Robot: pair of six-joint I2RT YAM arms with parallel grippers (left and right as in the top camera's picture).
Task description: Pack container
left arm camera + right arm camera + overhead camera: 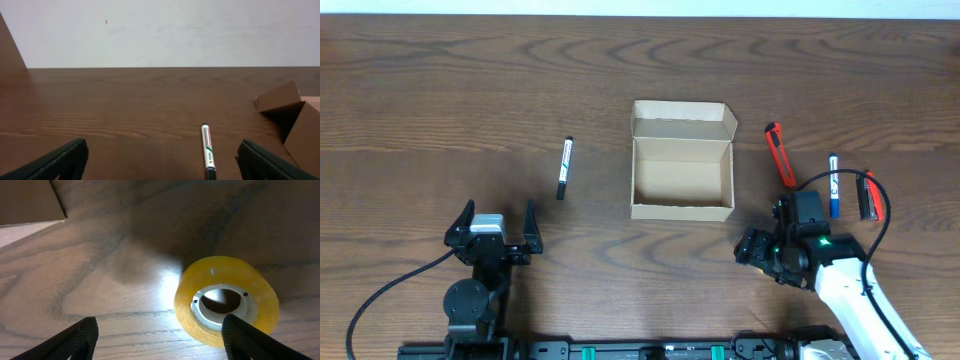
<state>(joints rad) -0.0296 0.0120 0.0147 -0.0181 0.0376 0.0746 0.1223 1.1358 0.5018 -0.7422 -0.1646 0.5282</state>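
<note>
Evidently the step in hand is picking up the yellow tape roll, judging from the right tool, which hangs just above it with its fingers spread wide and nothing between them. The roll lies flat on the tabletop and off-centre, close to one finger, so the tool should first slide sideways until the roll sits midway. It can then come down and close across the outer rim, or put one finger through the white core. A flat, smooth roll may skid under a one-sided push, so both fingers ought to meet it together. The container stands in the middle of the tabletop, near the right tool. Its flap is folded back on the far side and its inside is bare, so the roll can be carried over the near wall and let go low. The left tool is also wide open and empty, with a marker pen lying ahead of it, off to the right. That pen carries a label with green and red marks, but the print is too small to read. The container is plain, and no writing shows on the roll.
</note>
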